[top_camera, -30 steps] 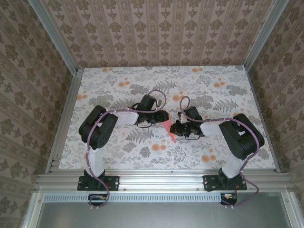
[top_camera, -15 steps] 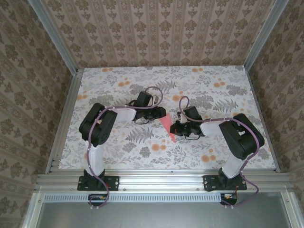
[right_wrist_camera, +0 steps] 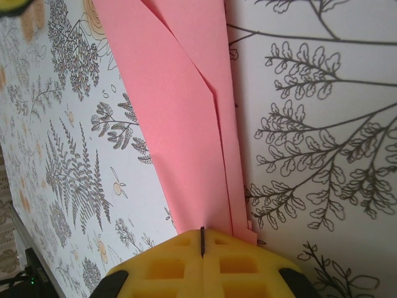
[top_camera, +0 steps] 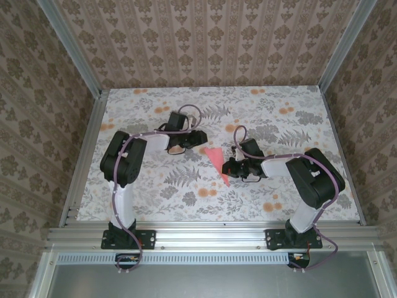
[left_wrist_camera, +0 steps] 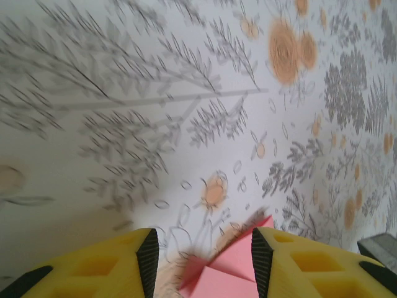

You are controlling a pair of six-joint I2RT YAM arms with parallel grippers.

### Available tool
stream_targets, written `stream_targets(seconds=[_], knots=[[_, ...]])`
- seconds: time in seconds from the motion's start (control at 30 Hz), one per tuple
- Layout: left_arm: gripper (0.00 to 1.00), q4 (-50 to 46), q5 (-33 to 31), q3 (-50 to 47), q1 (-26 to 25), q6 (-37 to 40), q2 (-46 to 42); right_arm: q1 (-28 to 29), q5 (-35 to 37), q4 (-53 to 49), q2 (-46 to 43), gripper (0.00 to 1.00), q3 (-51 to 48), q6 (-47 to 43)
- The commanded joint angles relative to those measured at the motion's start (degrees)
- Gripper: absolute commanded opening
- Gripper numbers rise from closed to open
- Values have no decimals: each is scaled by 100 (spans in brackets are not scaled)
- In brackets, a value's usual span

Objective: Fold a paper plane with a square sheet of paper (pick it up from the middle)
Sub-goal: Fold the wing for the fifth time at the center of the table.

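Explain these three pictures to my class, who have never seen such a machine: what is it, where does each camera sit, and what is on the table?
These are two robot arms bolted at the near edge of a flower-printed table. The wide picture looks down from above and behind them; the other two come from a camera on each wrist, with yellow fingers at the bottom. On the table lies a pink paper plane, folded to a narrow dart. The right tool is shut on it. The left tool is open near its wide end, holding nothing.
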Motion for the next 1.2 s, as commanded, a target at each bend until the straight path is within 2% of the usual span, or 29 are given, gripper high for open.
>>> stream_targets(seconds=[0.0,0.13,0.33,0.67,0.87,1.17], knots=[[47,-243,112,181,101,225,-213,6,561,-1044,408,1,-214,-78],[48,-485,5,122,-18,216,-660,12,357,-944,308,1,-209,26],[48,-835,-463,-239,-516,201,-1459,86,144,-757,7,1,-363,306],[48,-513,-1165,-1228,-1332,-318,-2266,488,248,-136,-537,2,-1055,1136],[48,-459,-1444,-1264,-1719,-502,-2284,583,412,-725,-988,4,-795,914],[48,-26,-1414,-1420,-1761,-826,-2122,553,897,-1805,-1708,9,-185,202]])
